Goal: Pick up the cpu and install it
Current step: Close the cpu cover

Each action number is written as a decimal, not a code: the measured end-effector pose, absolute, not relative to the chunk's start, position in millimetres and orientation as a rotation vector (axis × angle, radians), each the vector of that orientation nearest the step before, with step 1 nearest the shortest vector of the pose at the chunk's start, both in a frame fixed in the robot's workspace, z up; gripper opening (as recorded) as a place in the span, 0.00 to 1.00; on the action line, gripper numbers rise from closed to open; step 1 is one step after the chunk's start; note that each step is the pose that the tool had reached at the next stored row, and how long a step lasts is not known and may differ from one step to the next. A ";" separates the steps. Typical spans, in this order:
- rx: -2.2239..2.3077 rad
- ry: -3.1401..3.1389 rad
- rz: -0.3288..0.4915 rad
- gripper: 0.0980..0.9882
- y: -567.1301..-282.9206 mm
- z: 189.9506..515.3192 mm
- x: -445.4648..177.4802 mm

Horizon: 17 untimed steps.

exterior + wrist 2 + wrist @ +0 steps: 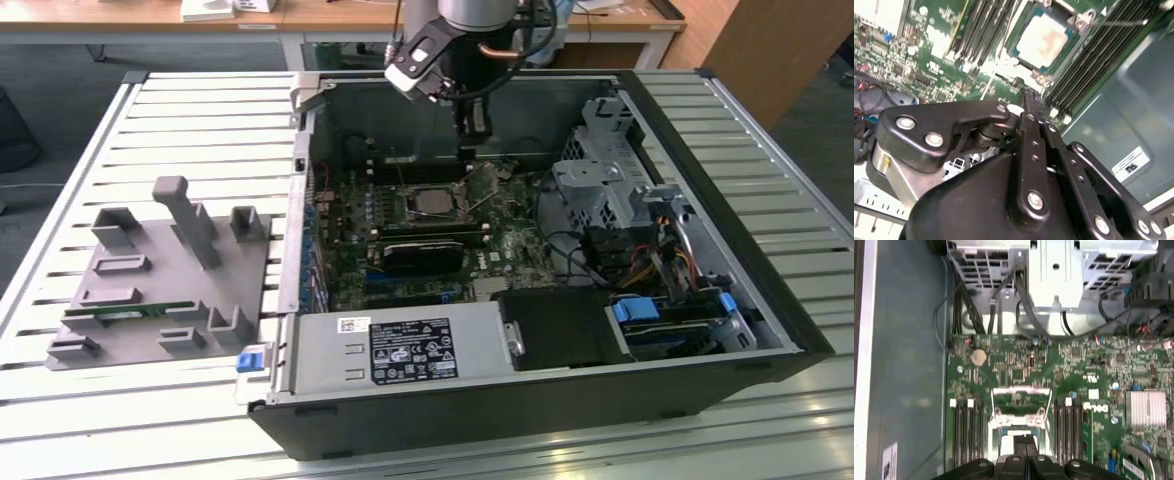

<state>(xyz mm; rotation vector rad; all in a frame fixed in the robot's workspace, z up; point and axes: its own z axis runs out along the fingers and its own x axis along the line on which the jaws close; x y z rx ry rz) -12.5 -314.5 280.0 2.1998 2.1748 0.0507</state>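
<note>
- One cpu (430,201) lies flat in the socket of the green motherboard (514,240), with its metal plate facing up out of the open case.
- In the second wrist view the cpu (1045,41) is a pale silver square with a thin darker rim, seated inside a metal frame.
- Being square, it has no long axis. Its edges run parallel to the dark memory slots (1099,50), which sit in two banks, one on each side of it.
- Two black fingers (470,135) hang from the single arm at about one o'clock from the cpu in the exterior view, with their tips low near the board and clear of the chip.
- In both wrist views the fingers (1020,445) (1030,102) are pressed together with only a thin seam between them, and they grip nothing.
- One black computer case (561,410) rests on the slatted, light metal bench (187,110).
- One grey plastic holder block (167,270) with several upright posts stands at nine o'clock from the case, apart from it.
- One long, thin green memory stick (127,311) lies in the holder block.
- One round silver coin cell (978,356) and one finned silver heat sink (1146,409) sit on the board.
</note>
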 end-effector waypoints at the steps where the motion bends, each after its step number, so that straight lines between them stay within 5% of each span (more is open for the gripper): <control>1: 2.200 2.175 0.051 0.01 -314.5 279.5 -10.8; 17: 2.198 2.177 0.050 0.01 -317.2 275.6 3.0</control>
